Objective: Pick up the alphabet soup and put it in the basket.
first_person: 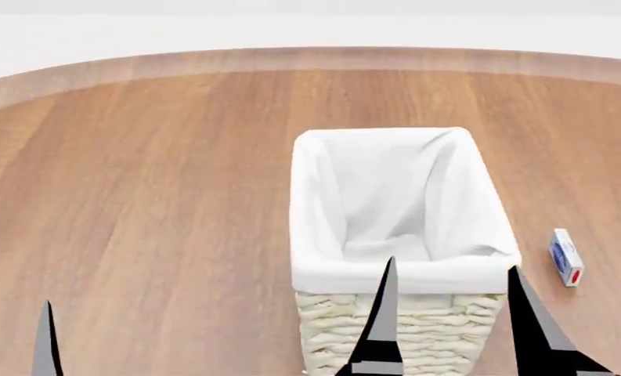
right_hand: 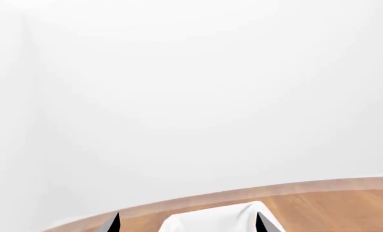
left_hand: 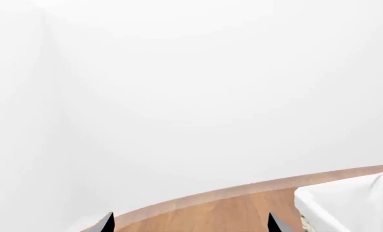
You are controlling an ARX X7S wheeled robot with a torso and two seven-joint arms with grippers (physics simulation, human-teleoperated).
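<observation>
Before basket, right hand fingers spread wide, empty; left hand also parted, holding nothing.

Bright, even, diffuse light; source not discernible; render sharp, no blur; white wall near washed out in both wrist views; soft shading inside basket lining; floor edge bows, wide-angle distortion.

Both grippers end in slim, pointed fingers (black, with grey faces), tapering like blades.
</observation>
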